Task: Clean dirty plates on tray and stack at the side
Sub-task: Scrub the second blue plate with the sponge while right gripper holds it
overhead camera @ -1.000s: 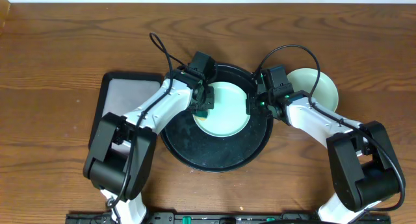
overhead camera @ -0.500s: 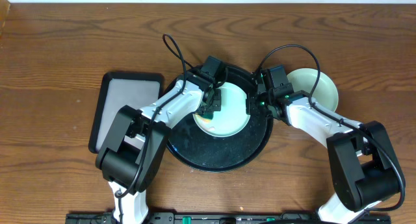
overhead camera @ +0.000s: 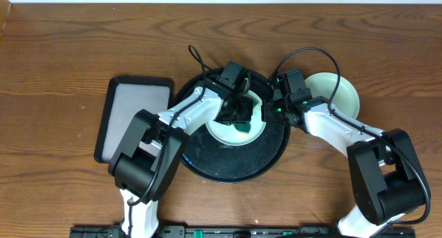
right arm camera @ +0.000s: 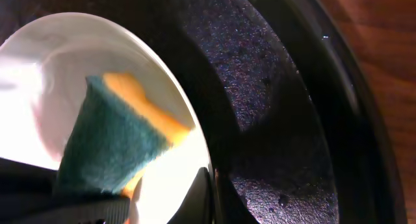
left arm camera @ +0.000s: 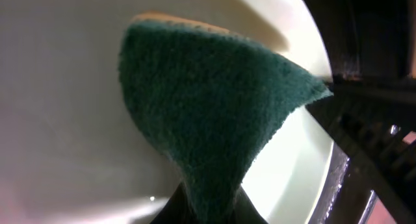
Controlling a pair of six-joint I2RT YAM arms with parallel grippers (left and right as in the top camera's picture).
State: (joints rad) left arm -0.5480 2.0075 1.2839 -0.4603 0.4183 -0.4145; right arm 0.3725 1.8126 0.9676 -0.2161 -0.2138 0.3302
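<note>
Small tray (overhead camera: 135, 112), grey inside, sits far left on the table (overhead camera: 62, 72), just beside the tray (overhead camera: 228, 165), nothing in it.

Left gripper (overhead camera: 238, 117) is over the tray centre, clenched on a sponge (overhead camera: 244, 127). Left wrist view: yellow face pressed against the plate's inner surface, the pinched end of the sponge at the bottom edge of the frame.

Plate (overhead camera: 219, 132), pale mint, is inside the tray, toward its back half. Can't tell if any red smear is on it; sponge and gripper cover the middle.

Right gripper (overhead camera: 266, 112) is at the plate's right rim, clamped on that edge. Right wrist view shows the rim running down between its fingers, with the sponge's yellow face beyond.

Second plate (overhead camera: 342, 93) sits on the table right of the tray, touching neither gripper.
</note>
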